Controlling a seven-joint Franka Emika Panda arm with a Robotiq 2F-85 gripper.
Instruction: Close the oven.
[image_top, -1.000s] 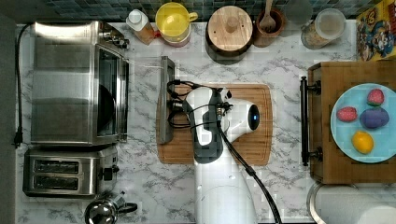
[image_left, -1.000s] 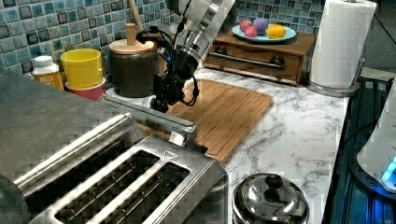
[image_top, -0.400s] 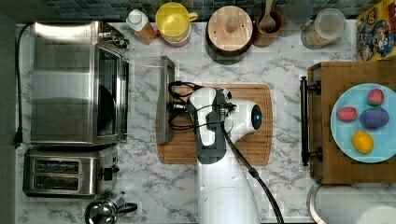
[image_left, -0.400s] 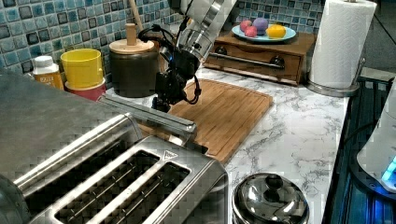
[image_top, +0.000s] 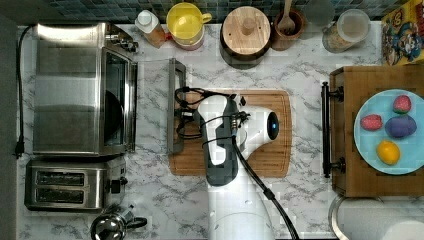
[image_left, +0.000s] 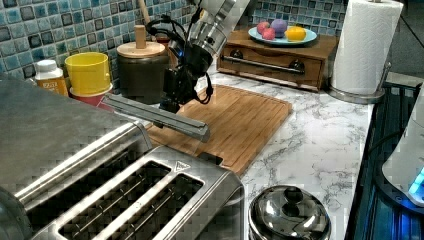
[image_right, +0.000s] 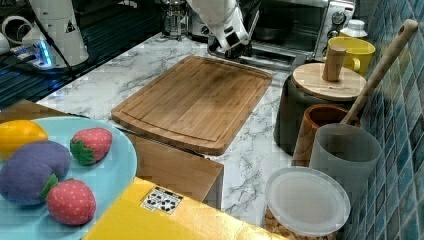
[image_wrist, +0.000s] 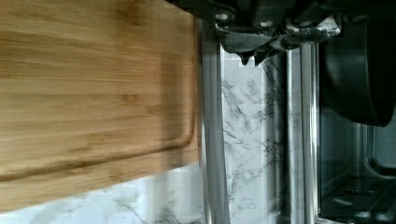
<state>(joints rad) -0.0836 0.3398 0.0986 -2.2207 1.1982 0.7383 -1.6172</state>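
cutting board (image_top: 260, 160) centre of the top view | oven (image_top: 82, 90) left, door (image_top: 176, 107) down (edge a little raised) | gripper (image_top: 184, 114) at the door's edge, finger spread untellable

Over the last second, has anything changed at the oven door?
Yes, the door has begun to rise. The claw stays at the door handle of the oven, with only a slight shift of the wrist above it. The door is still open, but its outer edge is a little higher than before. No grab or release that I can see. The cutting board, toaster and fruit plate are unmoved.
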